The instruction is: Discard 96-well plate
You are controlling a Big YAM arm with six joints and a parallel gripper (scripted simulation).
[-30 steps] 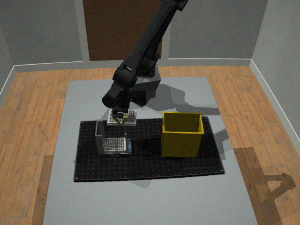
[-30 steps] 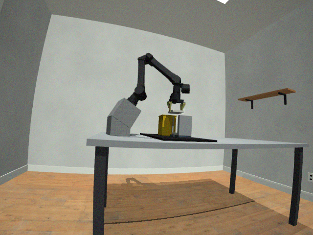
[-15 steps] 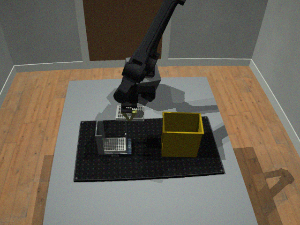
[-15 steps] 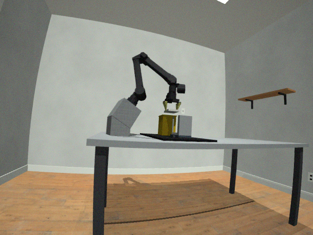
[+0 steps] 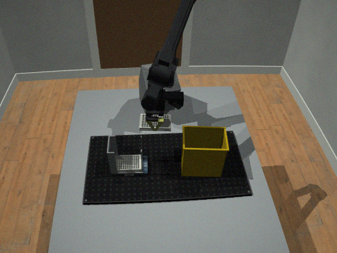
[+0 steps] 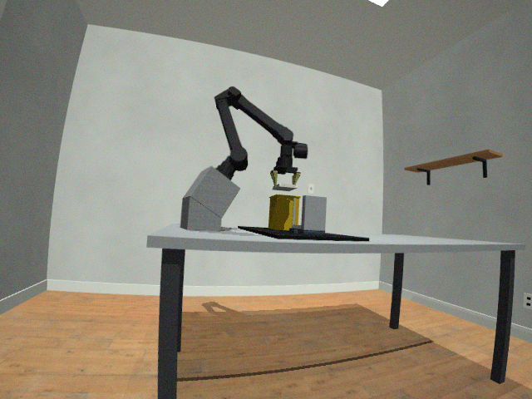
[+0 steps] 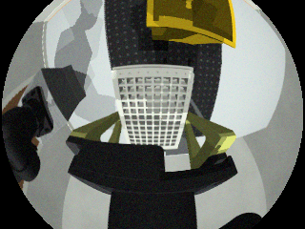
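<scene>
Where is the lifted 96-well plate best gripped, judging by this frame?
Across its two long side walls, from straight above, as the claw does now: the plate hangs flat, well face up, its thin straight rims giving the fingers parallel faces.

Black robot arm [image 5: 174,35] cut off by top view's upper edge; grey stack rack [image 6: 313,213] partly hides yellow plastic bin [image 6: 281,211] in exterior view.
</scene>
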